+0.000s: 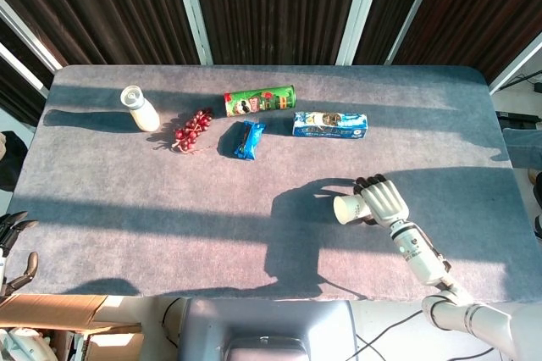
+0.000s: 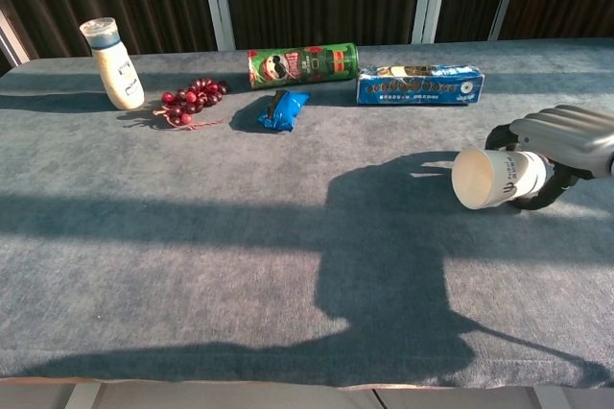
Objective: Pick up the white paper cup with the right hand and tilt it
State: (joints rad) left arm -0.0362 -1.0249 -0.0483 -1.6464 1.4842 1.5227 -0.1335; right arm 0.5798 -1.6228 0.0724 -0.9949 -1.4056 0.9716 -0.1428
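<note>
The white paper cup lies on its side at the table's right, its mouth facing left. My right hand wraps its fingers around the cup's base end and grips it. In the chest view the cup rests on the cloth. My left hand shows only at the lower left edge of the head view, off the table, fingers apart and holding nothing.
Along the back stand a white bottle, red grapes, a green chips can lying down, a blue snack packet and a blue biscuit box. The grey table's front edge is near.
</note>
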